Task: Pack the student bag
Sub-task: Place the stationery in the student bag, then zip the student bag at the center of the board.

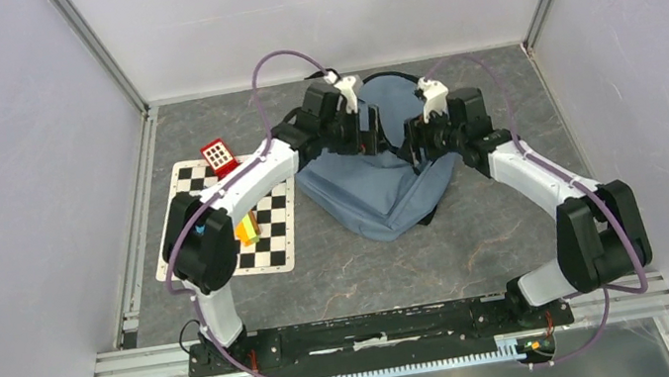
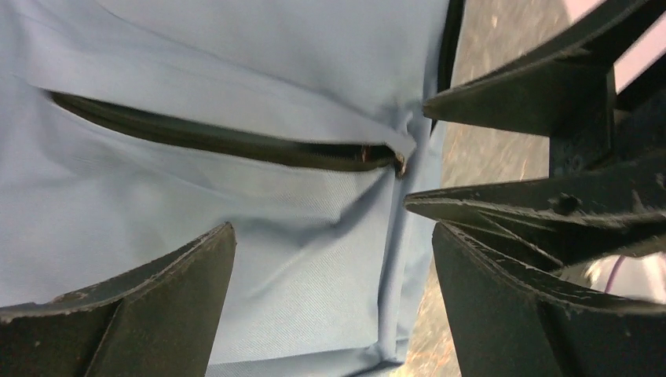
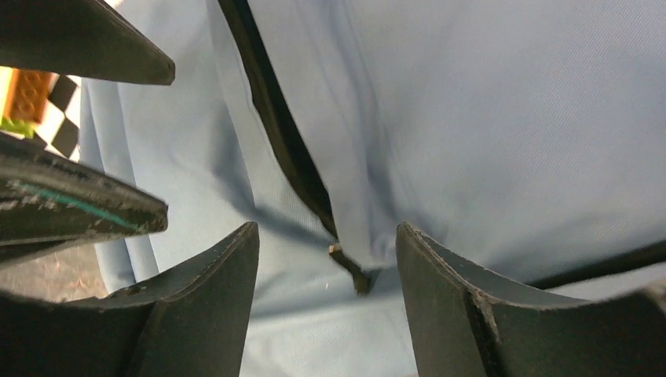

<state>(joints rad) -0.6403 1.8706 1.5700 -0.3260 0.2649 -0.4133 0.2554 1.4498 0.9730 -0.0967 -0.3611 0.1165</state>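
Student bag (image 1: 382, 196): lies slumped on the table (image 1: 479, 247), mid-width, nearer the far edge than the near edge. Blue-grey fabric, creased.

Left gripper (image 1: 369, 135): over the bag's far-left part. Jaws spread wide, nothing between them. Left wrist view: blue fabric fills the gap, and a dark zipper opening (image 2: 236, 141) runs across just beyond the fingertips, parted a little.

Right gripper (image 1: 420, 144): over the bag's far-right part, facing the left gripper, close to it but apart. Jaws parted, gripping nothing. Right wrist view: a small dark zipper pull (image 3: 351, 269) sits in the gap at the end of a dark zipper line and touches neither finger.

Whether either gripper's fingertips rest on the fabric: cannot tell.

Left side of table: checkered mat (image 1: 274, 243), partly under the left arm. Red block (image 1: 219, 156) with a white grid face at the mat's far edge. Yellow and orange blocks (image 1: 247, 229) near mid-mat, half hidden by the arm, well apart from the bag.
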